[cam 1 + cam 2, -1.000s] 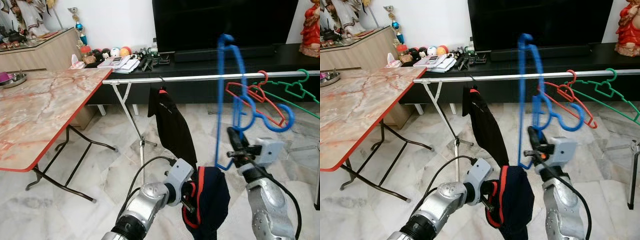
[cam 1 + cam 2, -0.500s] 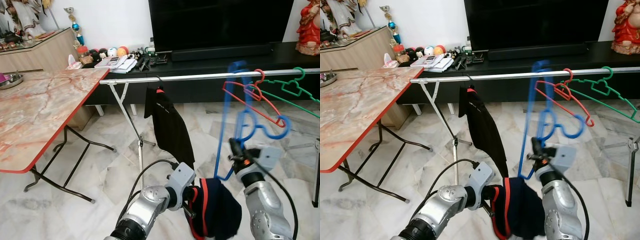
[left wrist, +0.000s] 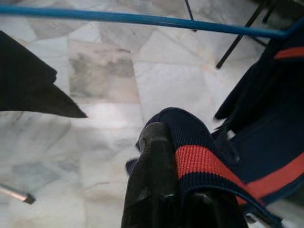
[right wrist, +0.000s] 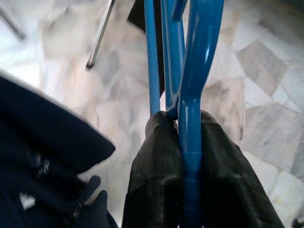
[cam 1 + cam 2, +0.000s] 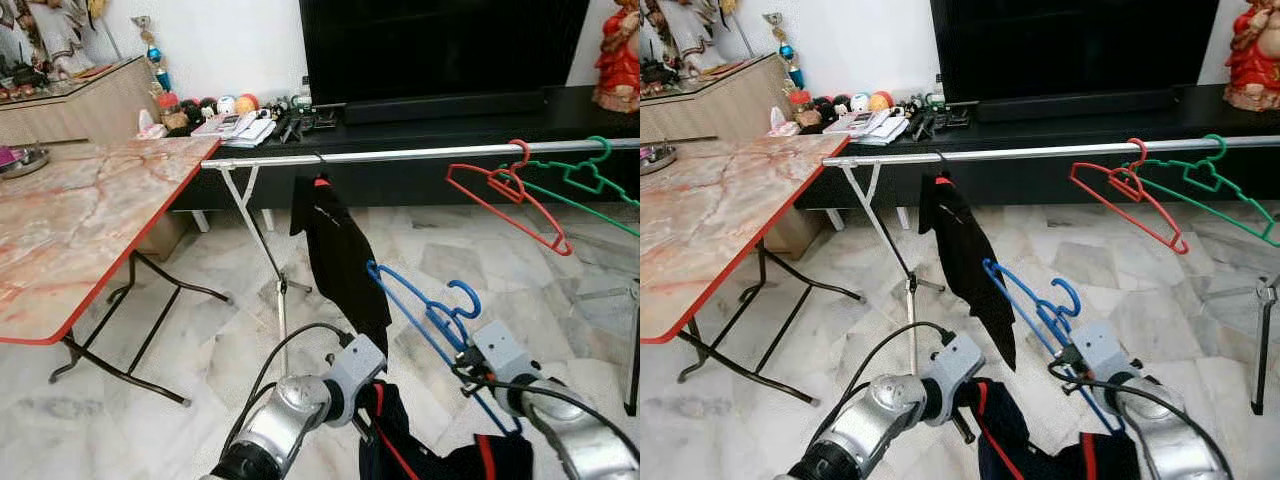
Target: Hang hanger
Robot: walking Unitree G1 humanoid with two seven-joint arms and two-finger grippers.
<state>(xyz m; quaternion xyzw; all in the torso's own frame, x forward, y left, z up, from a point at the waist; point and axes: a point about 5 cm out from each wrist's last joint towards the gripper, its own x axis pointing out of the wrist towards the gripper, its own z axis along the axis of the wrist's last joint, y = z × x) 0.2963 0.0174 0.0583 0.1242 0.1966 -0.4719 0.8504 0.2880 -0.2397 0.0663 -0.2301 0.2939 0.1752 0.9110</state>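
Observation:
A blue hanger lies tilted low in front of me, hook end up, well below the silver rail. My right gripper is shut on its sloping upper arm; in the right wrist view both fingers clamp the blue hanger. My left gripper is shut on the collar of a navy garment with red stripes, seen as the ribbed edge across its finger. The garment hangs under the hanger at the picture's bottom edge.
A black garment hangs on the rail, with a red hanger and a green hanger to the right. The rack's leg stands ahead. A marble folding table is at left; a TV console is behind.
My right gripper has brought the blue hanger down from upright beside the rail to a low tilt. The navy garment has stayed in my left gripper.

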